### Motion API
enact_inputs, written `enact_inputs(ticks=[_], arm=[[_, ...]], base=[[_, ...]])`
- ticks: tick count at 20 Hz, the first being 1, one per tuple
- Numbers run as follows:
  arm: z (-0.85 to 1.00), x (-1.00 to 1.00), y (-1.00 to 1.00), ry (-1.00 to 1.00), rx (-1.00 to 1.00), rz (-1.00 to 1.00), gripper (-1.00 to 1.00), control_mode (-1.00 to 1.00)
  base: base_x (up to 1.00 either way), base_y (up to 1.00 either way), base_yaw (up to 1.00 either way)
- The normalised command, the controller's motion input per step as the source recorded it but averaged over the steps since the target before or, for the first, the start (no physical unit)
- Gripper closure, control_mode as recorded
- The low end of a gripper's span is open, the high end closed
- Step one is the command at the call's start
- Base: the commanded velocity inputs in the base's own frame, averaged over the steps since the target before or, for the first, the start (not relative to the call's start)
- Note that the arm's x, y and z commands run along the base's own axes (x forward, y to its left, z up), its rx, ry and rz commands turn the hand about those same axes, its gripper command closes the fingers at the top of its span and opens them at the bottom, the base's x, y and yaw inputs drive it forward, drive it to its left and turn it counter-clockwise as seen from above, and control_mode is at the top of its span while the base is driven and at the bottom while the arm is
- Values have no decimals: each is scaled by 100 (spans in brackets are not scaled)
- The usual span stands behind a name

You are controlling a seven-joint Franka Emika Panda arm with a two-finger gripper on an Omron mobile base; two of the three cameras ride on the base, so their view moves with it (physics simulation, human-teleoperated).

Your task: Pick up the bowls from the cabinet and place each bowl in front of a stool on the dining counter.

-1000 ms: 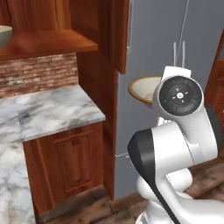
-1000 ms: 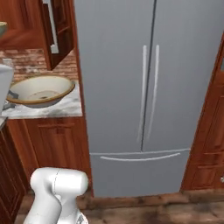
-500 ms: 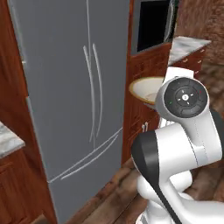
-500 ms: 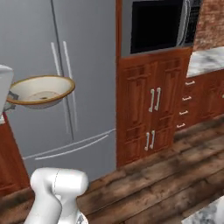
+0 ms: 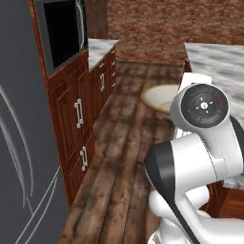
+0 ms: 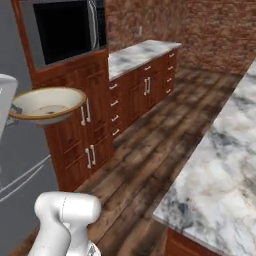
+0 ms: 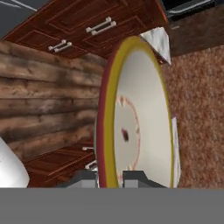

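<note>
A wide, shallow cream bowl (image 7: 140,122) with a yellowish rim stands on edge in the hand view, its rim pinched between the fingertips (image 7: 85,177) of my gripper (image 7: 109,177), which is shut on it. The same bowl (image 6: 47,104) hangs level at the left of the right base view, and this bowl (image 5: 159,97) peeks out behind my arm in the left base view. The dining counter (image 6: 225,170) with its veined marble top runs along the right, and the counter (image 5: 217,59) also lies beyond the arm. The cabinet and the stools are out of view.
A grey fridge (image 5: 19,152) stands at the left, beside a tall wooden unit with a black built-in oven (image 6: 65,30). A shorter marble worktop (image 6: 142,52) over drawers runs to the brick wall. A wooden plank floor (image 5: 124,143) stretches between the units and the island.
The whole picture has swung: the base has turned from the fridge toward the oven unit and the island. The bowl stays in the gripper, held the same way.
</note>
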Motion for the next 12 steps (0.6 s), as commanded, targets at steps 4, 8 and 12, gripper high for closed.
enact_inputs(ticks=[4, 8, 12], arm=[[0, 0, 0, 0, 0, 0, 100, 100], [0, 0, 0, 0, 0, 0, 100, 100], [0, 0, 0, 0, 0, 0, 100, 100]], base=[[7, 0, -66], [1, 21, -49], [0, 48, -32]])
